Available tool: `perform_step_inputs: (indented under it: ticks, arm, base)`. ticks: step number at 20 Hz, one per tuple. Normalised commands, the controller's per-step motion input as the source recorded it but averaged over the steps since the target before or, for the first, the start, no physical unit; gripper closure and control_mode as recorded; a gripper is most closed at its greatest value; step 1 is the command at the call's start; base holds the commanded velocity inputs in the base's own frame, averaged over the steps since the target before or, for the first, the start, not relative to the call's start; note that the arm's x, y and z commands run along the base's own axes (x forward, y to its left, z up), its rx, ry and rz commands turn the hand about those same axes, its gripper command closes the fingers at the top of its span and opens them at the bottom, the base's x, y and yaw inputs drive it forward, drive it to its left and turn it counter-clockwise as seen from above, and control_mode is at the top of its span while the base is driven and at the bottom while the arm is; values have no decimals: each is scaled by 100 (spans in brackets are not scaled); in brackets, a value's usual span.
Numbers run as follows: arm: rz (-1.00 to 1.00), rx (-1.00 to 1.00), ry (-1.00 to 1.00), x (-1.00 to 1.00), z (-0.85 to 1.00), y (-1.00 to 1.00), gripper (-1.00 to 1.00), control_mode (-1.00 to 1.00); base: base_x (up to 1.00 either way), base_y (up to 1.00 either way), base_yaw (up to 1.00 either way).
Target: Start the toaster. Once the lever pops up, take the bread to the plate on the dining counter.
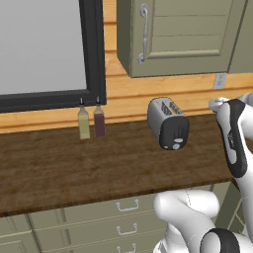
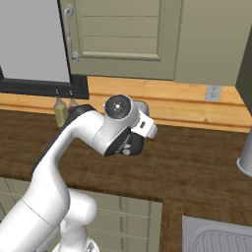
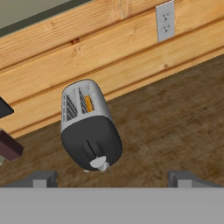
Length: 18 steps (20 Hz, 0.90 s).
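The toaster [image 1: 168,122] stands on the dark wood counter [image 1: 74,168], near the wooden back wall, its black end panel turned toward the near edge. In the hand view the bread [image 3: 89,103] shows as a golden strip sitting down in one of the two slots, and the lever [image 3: 89,146] is a light grey, half-round tab on the end panel. The pincer [image 3: 111,178] is released, its two fingertips spread wide and hanging in the air on the near side of the toaster, touching nothing. Two bottles [image 1: 91,122] stand to the left of the toaster, under the dark-framed window. An outlet [image 3: 165,21] sits on the wall to the right.
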Motion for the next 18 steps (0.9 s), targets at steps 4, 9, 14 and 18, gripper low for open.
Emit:
perform_step_inputs:
  ticks: [4,9,14,18]
  arm:
    - [0,0,0,0,0,0,-100,-100]
    - [0,0,0,0,0,0,-100,-100]
    - [0,0,0,0,0,0,-100,-100]
    - [0,0,0,0,0,0,-100,-100]
  base:
    - [0,0,0]
    - [0,0,0]
    - [0,0,0]
    - [0,0,0]
